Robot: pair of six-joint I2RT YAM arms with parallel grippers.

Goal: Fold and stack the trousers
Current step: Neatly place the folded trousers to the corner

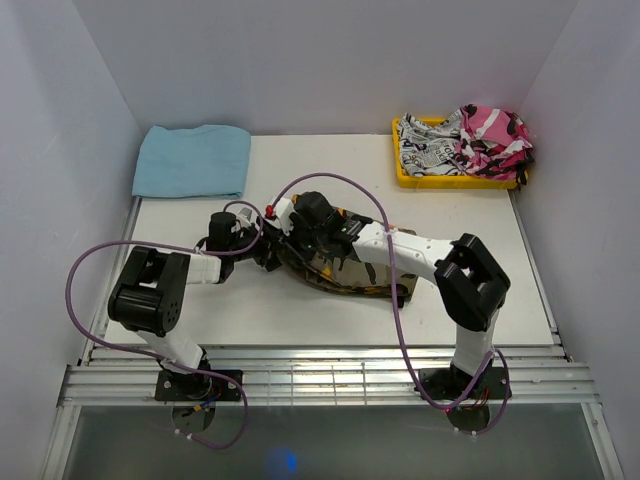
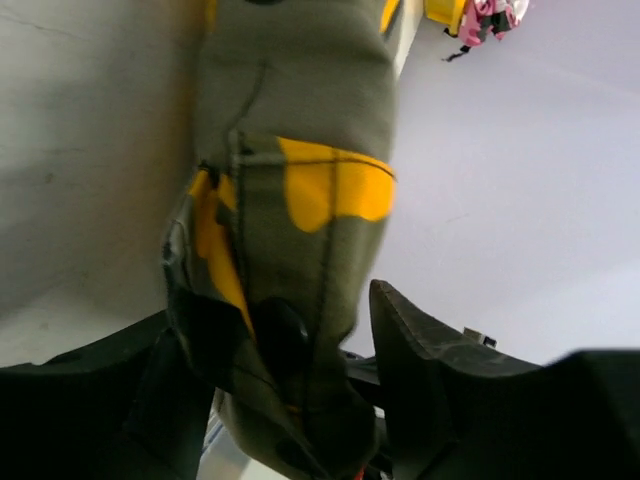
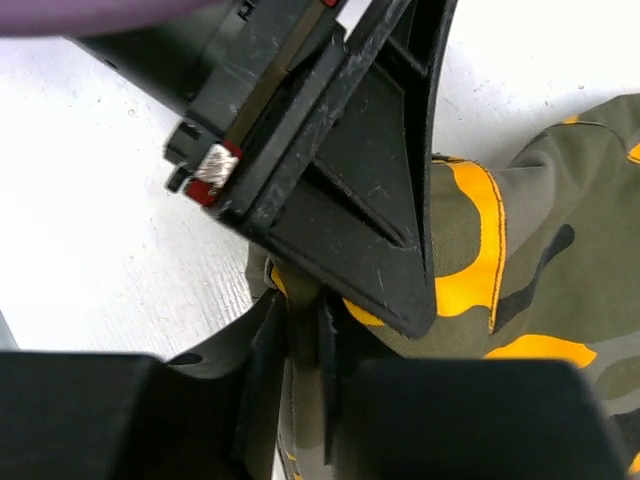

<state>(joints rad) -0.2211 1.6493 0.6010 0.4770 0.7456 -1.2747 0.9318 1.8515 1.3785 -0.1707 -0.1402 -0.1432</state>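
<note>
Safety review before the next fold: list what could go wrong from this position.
The left pincer and right pincer crowd one spot on the trousers, nearly touching; they could collide. The left pincer's jaws stand apart around the fabric, so the fold might slip free. The purple cable arcs over both wrists and may snag.

Top view: the trousers (image 1: 338, 280) lie largely covered by both arms, so their outline cannot be traced. Left wrist view: the fabric ahead of the left claw (image 2: 290, 335) is blurred and cut off by the upper edge. Right wrist view: the fabric within the right claw (image 3: 300, 350) runs off the lower and right edges.
</note>
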